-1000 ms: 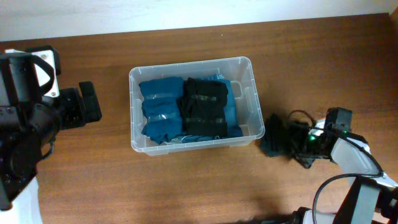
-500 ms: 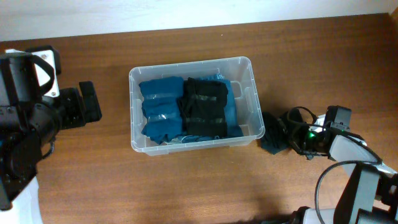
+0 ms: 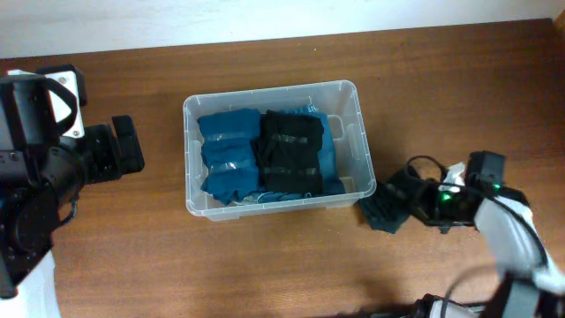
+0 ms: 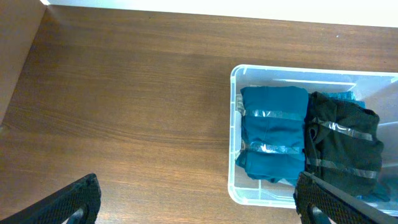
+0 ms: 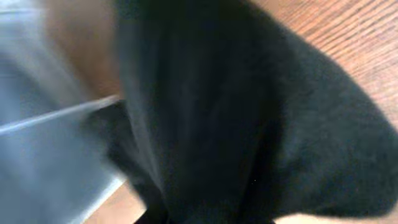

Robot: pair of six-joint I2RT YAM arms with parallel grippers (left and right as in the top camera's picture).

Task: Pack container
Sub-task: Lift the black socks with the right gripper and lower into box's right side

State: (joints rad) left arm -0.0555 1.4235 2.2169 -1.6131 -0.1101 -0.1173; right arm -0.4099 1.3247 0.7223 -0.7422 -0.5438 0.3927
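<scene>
The container (image 3: 364, 132), a clear plastic bin, stands mid-table with a folded blue garment (image 3: 228, 152) and a folded black garment (image 3: 291, 150) inside. By its front right corner, my right gripper (image 3: 408, 197) is shut on another dark folded garment (image 3: 381, 212). That cloth (image 5: 249, 124) fills the right wrist view and hides the fingers, with the container's blurred wall (image 5: 37, 124) at the left. My left gripper (image 3: 128, 146) stands open to the left of the container, holding nothing. Its wrist view looks down on the bin's rim (image 4: 235, 124) between wide-apart jaws (image 4: 199, 202).
Brown wooden table (image 3: 265, 265) with a white wall along the far edge. The left arm's bulky black body (image 3: 35, 177) takes up the left side. Cables trail from the right arm (image 3: 494, 212) at the right edge.
My right gripper has shut on the dark garment and begun to lift it beside the container's front right corner. The left arm and the bin's contents have not moved.
</scene>
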